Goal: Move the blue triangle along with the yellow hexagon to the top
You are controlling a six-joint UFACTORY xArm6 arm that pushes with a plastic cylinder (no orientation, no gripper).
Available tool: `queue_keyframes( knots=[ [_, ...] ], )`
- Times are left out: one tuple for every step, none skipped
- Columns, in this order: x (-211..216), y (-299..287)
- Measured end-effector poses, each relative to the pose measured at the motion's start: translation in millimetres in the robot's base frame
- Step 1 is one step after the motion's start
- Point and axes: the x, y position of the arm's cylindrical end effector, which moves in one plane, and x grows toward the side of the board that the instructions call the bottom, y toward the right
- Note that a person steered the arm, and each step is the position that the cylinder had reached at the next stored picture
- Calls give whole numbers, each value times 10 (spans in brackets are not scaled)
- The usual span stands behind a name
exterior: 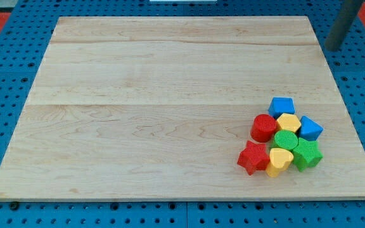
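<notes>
Tip (333, 49) moving at the table's (170, 76) top right, well apart from the cluster; no jaws here to judge. Blue triangle (310, 128) touching yellow hexagon (289, 122), red cylinder (264, 126) beyond it. Risk: pushing up likely drags neighbours along, since everything sits packed. Plain pale wood, blue pegboard (5, 82) around

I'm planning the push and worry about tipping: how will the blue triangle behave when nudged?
The blue triangle looks squat and flat-based, so it probably slides, not tips. Packed against the yellow hexagon, it would likely shove neighbours. My tip is far off.
</notes>
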Motion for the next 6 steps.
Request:
queue_keyframes(
  knots=[
    [744, 16],
    [1497, -82],
    [1585, -672],
    [2075, -776],
    [2174, -602],
    [2100, -1066]
  ],
)
